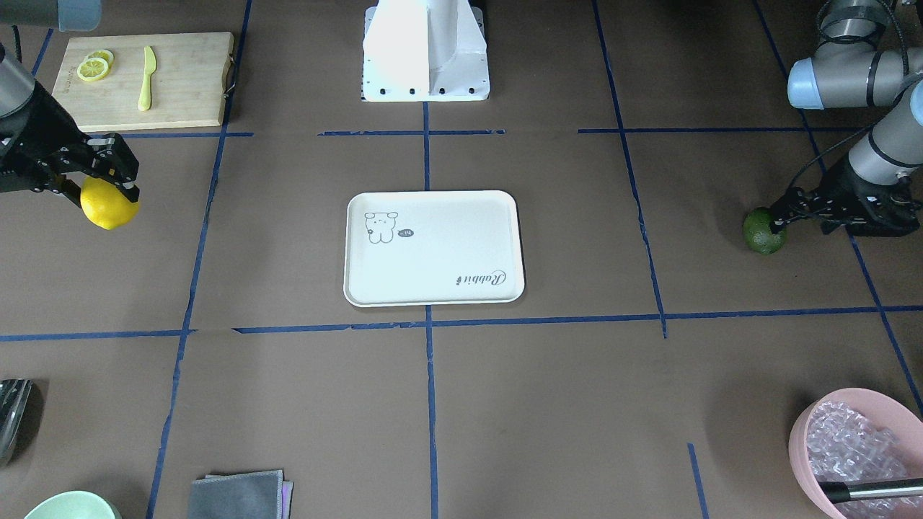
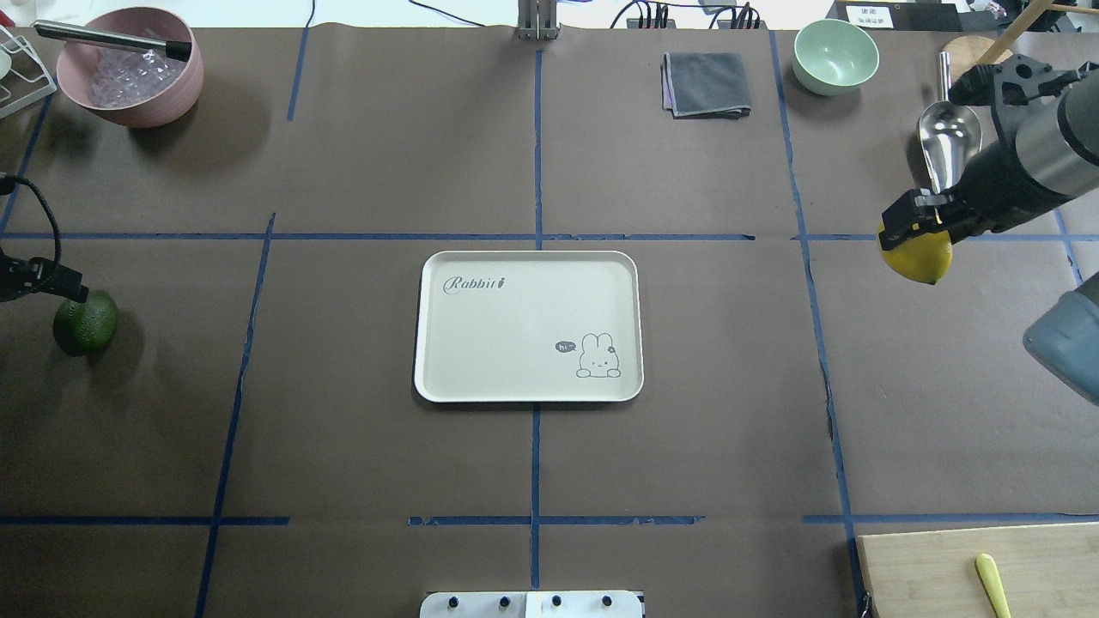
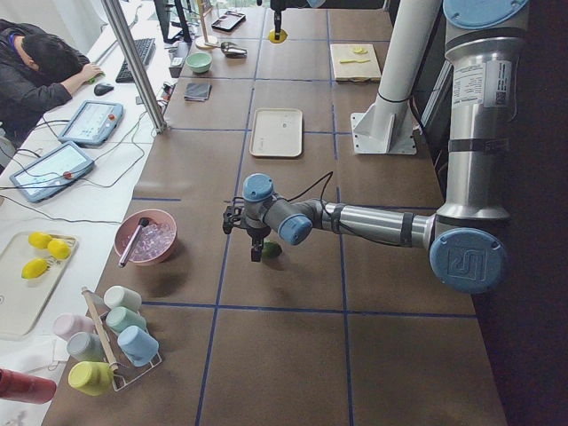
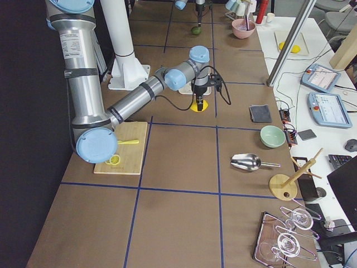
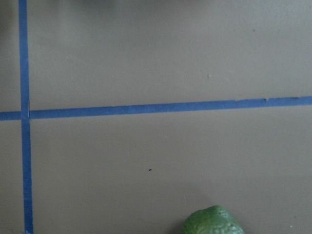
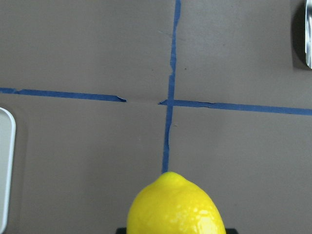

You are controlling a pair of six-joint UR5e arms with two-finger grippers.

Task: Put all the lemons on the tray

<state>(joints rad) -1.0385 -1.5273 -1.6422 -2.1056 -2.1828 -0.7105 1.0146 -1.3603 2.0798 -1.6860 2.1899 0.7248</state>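
Observation:
The bright yellow lemon (image 1: 108,205) (image 2: 917,255) hangs above the table in my right gripper (image 1: 104,189) (image 2: 919,230), which is shut on it, far out on the robot's right. It fills the bottom of the right wrist view (image 6: 175,204). The dark green lemon (image 1: 763,232) (image 2: 84,323) rests on the table on the robot's left. My left gripper (image 1: 777,216) (image 2: 74,293) is wide open just above it; the jaws do not hold it. Its tip shows in the left wrist view (image 5: 212,222). The cream tray (image 1: 433,288) (image 2: 528,378) lies empty at the table's centre.
A bamboo cutting board (image 1: 187,79) with lemon slices (image 1: 94,68) and a yellow knife (image 1: 146,79) lies near the robot's right. A pink bowl (image 2: 129,69), green bowl (image 2: 835,56), grey cloth (image 2: 706,83) and metal scoop (image 2: 947,142) line the far edge.

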